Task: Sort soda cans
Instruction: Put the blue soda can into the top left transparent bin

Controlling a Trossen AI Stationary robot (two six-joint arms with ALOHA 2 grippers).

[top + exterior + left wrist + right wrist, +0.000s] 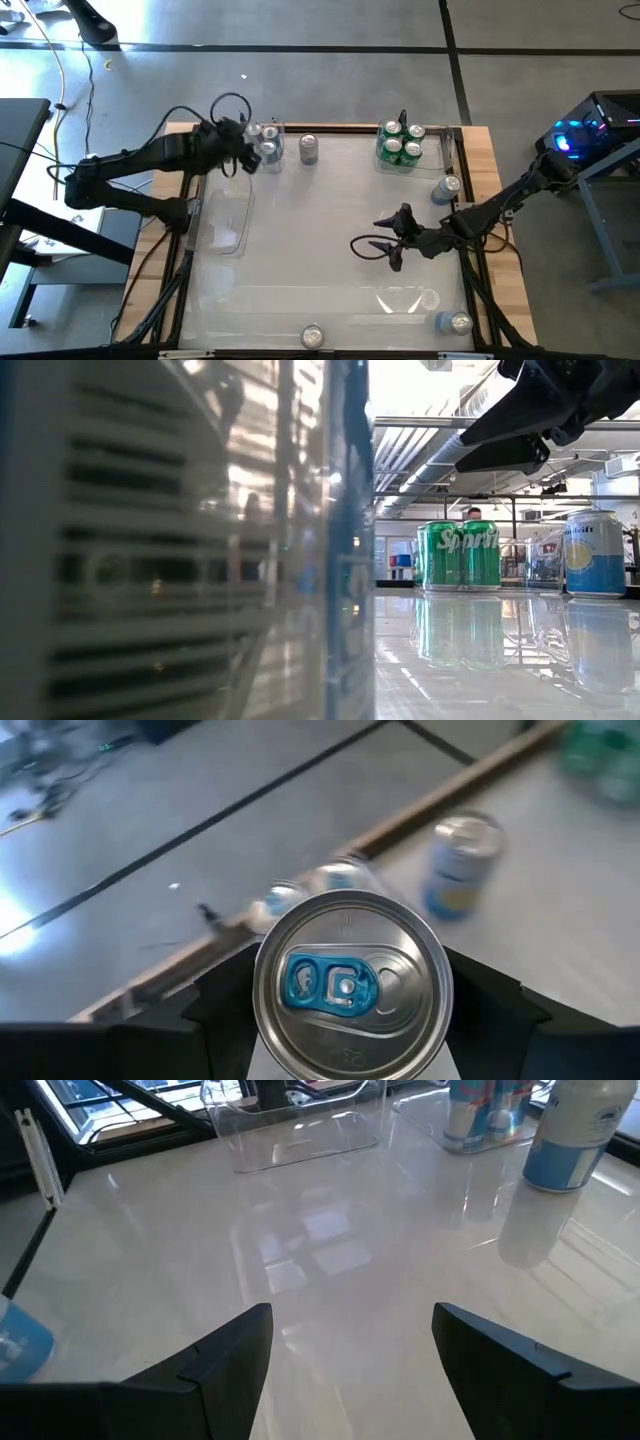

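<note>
A silver-topped soda can (350, 985) with a blue pull tab sits pinched between the dark fingers (490, 1005) of the left end effector (248, 157) at the far left of the table (330, 215), beside two more cans (270, 140) of the same pale silver-blue kind. A lone can (308, 148) stands just right of them. Four green cans (401, 143) are packed together at the far right, inside what looks like a clear tray whose edges are hard to make out. Another blue-and-silver can (447, 188) stands near the right edge, and two more wait along the near edge, one at centre (313, 337) and one at the right corner (455, 322).

Only the left wrist view shows the held can's lid and tab. The low view shows printed sides: the green cans (459, 554) carry white lettering, and a neighbouring can (594, 553) is white over blue with a yellow mark; a can close to the lens fills the picture's left half.

An empty clear tray (226, 220) lies at the table's left. The right wrist view shows a clear tray (300, 1125) across the glossy surface.

The right end effector (392, 243) hovers right of the table's centre, its fingers (225, 1350) spread, gripping nothing.
</note>
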